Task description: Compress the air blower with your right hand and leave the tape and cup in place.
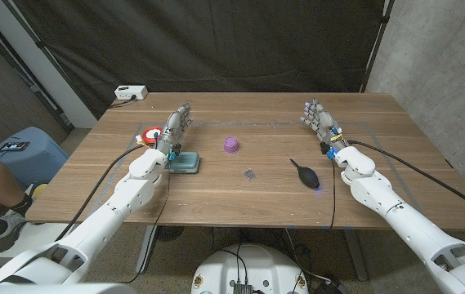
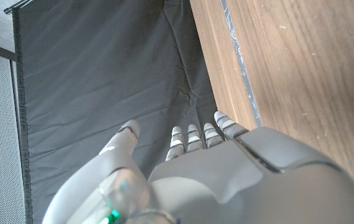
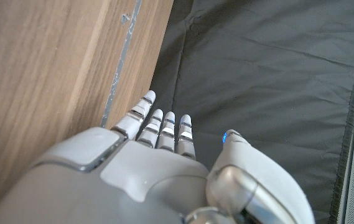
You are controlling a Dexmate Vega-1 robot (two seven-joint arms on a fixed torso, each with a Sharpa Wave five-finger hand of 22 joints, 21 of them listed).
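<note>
You are seeing two arms in white, smooth, rounded shells, and a black cable is running along the outside of each one. The left robot hand (image 1: 176,127) is showing a grey back plate and grey fingers with dark bands across them. A small green light is glowing near its wrist. The right robot hand (image 1: 320,119) is looking the same, and a small blue light is glowing on its thumb.
</note>
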